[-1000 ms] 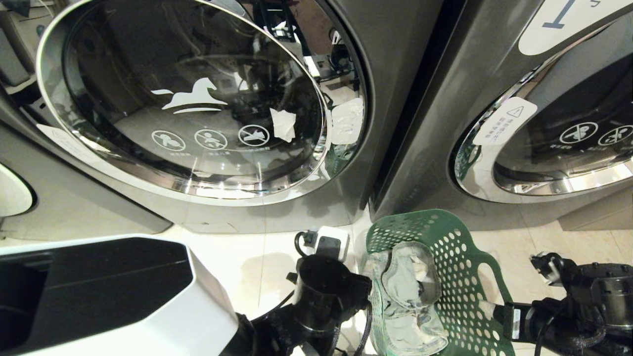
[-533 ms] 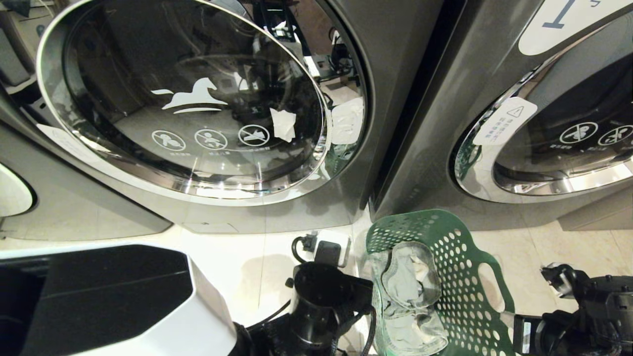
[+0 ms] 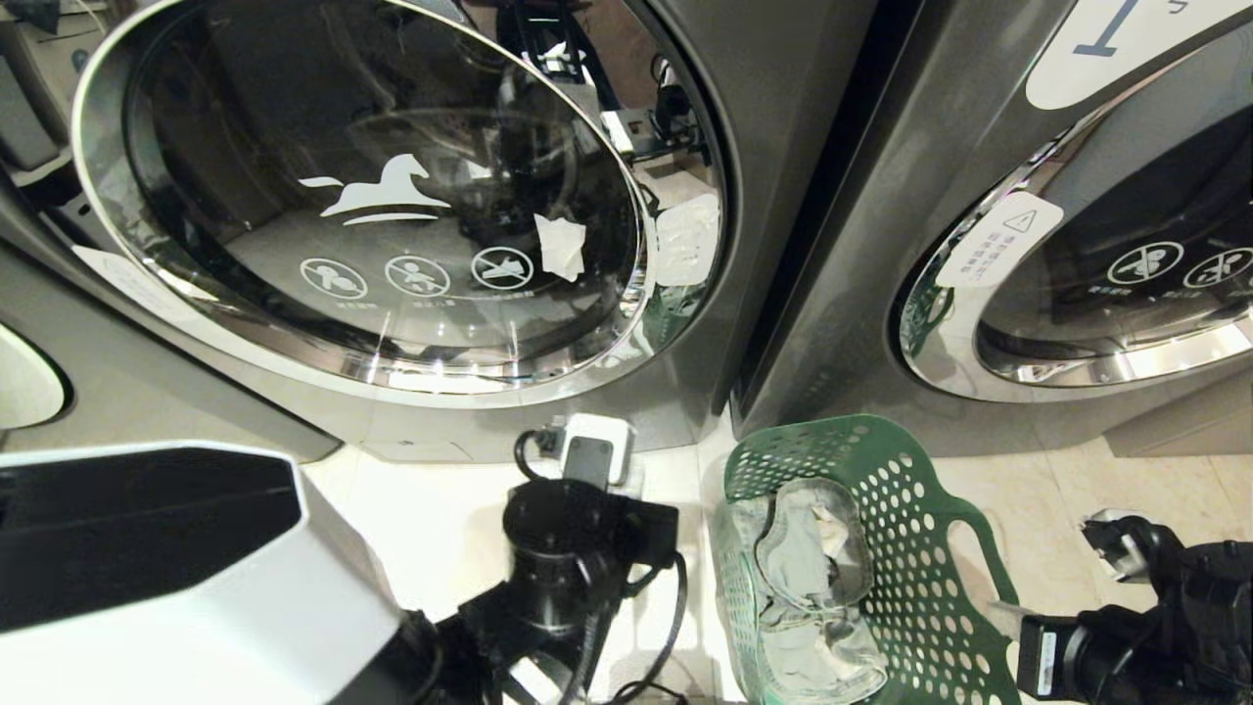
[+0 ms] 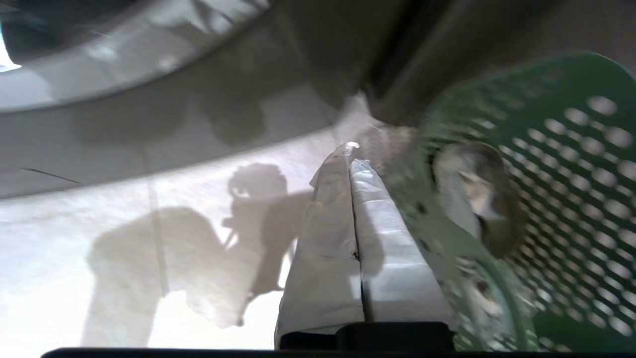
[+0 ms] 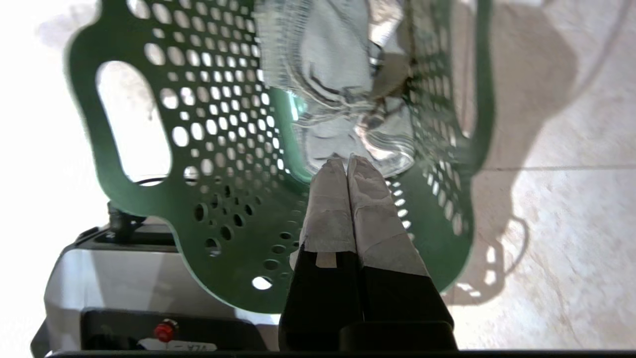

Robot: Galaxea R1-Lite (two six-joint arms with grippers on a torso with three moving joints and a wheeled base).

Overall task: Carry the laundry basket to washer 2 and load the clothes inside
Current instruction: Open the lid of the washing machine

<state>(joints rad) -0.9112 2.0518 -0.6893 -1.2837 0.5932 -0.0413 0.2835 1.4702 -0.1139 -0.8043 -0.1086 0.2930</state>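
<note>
Pale tiled floor (image 3: pixel 460 519) runs along a row of grey front-load washers. My green laundry basket (image 3: pixel 881 470) stands on it at the seam between two machines, grey clothes (image 3: pixel 812 568) inside. Left gripper (image 4: pixel 350 159) is pinched shut on nothing beside the basket; right gripper (image 5: pixel 347 166) likewise shut and empty near its rim. I'd draw both arms away next, leaving the basket on the floor.

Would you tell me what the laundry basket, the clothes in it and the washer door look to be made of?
Laundry basket: green moulded plastic, probably; thin perforated walls with a cut-out handle, dull sheen. Clothes: soft woven fabric, pale grey-green, crumpled with stitched hems. Washer door: dark glass or clear plastic in a chrome-look ring; mirror reflections.
</note>
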